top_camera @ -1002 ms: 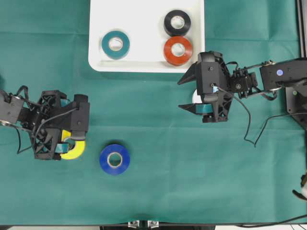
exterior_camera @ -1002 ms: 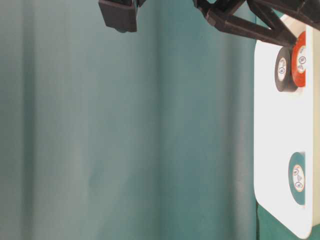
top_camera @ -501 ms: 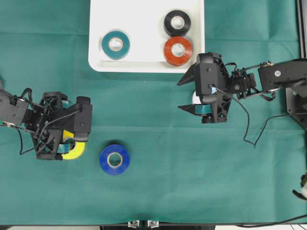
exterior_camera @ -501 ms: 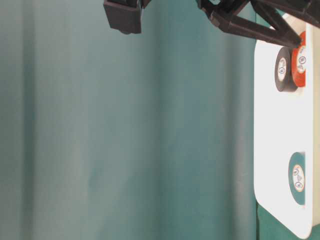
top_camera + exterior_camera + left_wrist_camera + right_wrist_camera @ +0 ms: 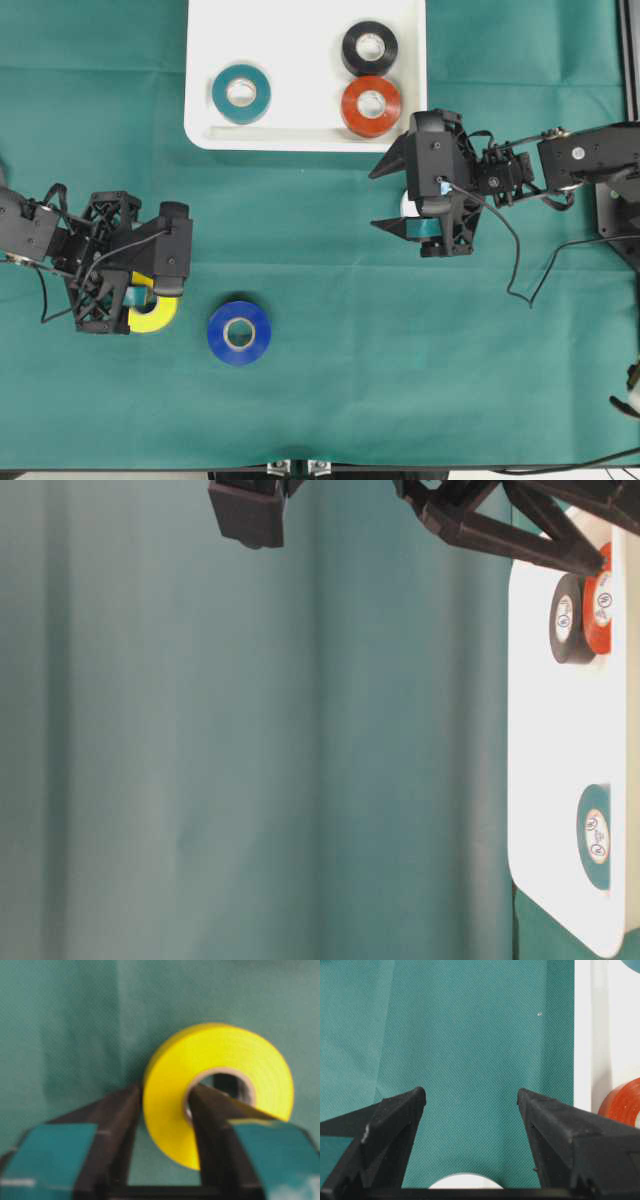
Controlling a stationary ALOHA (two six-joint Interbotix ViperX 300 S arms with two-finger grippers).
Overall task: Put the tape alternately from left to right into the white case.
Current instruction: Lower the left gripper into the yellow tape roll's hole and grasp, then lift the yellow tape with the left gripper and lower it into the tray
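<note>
The white case [image 5: 300, 110] lies at the top centre and holds the teal tape [image 5: 241, 92], the black tape [image 5: 369, 46] and the red tape [image 5: 371, 105]. On the cloth at the lower left, my left gripper [image 5: 148, 292] is shut on the yellow tape [image 5: 157, 318]. In the left wrist view one finger sits inside the core of the yellow tape [image 5: 220, 1055] and the other presses its outer wall. The blue tape [image 5: 239, 332] lies free beside it. My right gripper [image 5: 378, 197] stands open over the white tape [image 5: 407, 206], whose edge [image 5: 465, 1181] shows below the jaws.
A green cloth [image 5: 330, 400] covers the table. The case's rim [image 5: 582, 1035] and the red tape [image 5: 622, 1102] lie just up and to the left of my right gripper [image 5: 471, 1097]. Cables trail from the right arm [image 5: 520, 270]. The table-level view shows the case [image 5: 560, 730] on edge.
My left gripper has closed on the wall of the yellow tape, which it straddled open before. The right arm has barely moved and its jaws stay wide.
</note>
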